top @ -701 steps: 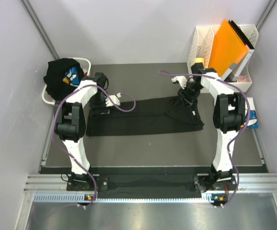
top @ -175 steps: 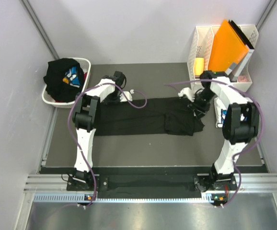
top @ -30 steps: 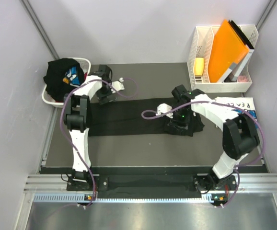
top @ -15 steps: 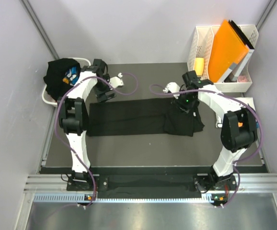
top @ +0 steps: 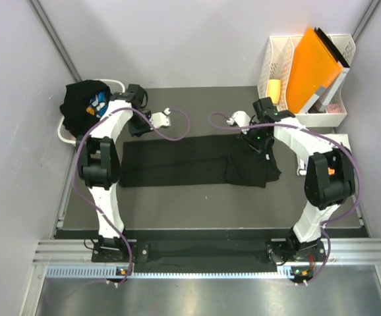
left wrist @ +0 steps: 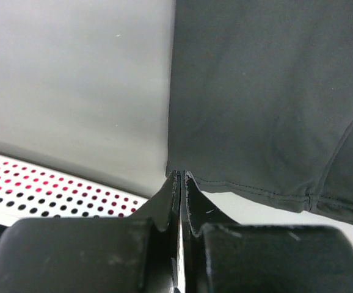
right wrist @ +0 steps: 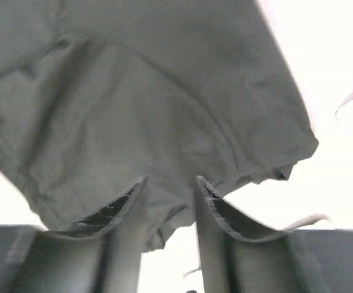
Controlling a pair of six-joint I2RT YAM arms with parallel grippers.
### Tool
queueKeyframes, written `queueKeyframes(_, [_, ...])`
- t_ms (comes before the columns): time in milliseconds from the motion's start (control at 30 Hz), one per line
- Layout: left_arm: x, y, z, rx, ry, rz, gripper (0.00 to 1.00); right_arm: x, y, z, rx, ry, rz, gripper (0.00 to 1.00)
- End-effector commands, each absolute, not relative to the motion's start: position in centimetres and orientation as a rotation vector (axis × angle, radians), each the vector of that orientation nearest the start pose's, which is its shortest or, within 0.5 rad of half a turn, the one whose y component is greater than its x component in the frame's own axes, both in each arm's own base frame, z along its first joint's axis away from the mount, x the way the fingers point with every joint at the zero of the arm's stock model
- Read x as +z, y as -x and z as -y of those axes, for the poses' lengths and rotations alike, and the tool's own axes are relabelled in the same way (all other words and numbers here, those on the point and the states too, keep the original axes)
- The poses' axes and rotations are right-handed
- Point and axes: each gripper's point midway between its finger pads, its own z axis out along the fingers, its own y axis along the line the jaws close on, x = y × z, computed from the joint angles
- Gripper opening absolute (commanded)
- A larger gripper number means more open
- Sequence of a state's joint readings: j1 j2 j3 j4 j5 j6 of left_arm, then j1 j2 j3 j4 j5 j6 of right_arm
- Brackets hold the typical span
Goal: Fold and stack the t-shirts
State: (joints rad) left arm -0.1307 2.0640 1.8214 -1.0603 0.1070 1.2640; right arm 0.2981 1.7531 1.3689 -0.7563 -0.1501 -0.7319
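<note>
A black t-shirt was laid as a long band across the middle of the tabletop, its right end doubled over into a thicker, rumpled bunch. The left tool was held at the band's far left corner, just beside a white laundry basket, in which a second black t-shirt with a blue and white print was heaped. In the left wrist view the left tool was seen with its fingers pressed together, no gap being left between them, and the tips were set right at the hemmed corner of the black t-shirt; whether cloth was pinched there could not be told. The right tool was placed over the bunched right end. In the right wrist view the right tool was seen with its fingers spread apart above the creased black fabric, nothing being gripped. A white t-shirt was partly shown at the right edge of the tabletop, mostly hidden by the right arm. An orange folder was stood in a white file rack at the far right corner.
</note>
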Motion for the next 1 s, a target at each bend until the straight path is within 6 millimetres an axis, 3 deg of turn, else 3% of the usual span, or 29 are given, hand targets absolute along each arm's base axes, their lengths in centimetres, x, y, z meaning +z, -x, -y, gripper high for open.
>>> queueKeyframes(0, [9.6,-44.8,4.3,0.059,-1.940,-2.145,0.00,10.6,-40.3,-12.2,0.161,1.166,-2.341,0.29])
queueKeyframes(200, [8.8,-45.6,4.1,0.111,-1.961,-2.123,0.00,10.3,-39.6,-11.3,0.191,1.233,-2.359,0.00])
queueKeyframes(567, [6.0,-51.7,3.6,0.366,-1.808,-2.118,0.00,10.8,-30.1,-9.6,0.507,1.625,-2.457,0.00])
queueKeyframes(833, [3.6,-53.3,4.7,0.368,-1.801,-2.120,0.00,10.5,-26.1,-9.0,0.618,1.720,-2.495,0.00])
queueKeyframes(967, [3.2,-53.2,5.1,0.354,-1.814,-2.120,0.00,7.9,-24.8,-8.6,0.589,1.779,-2.536,0.00])
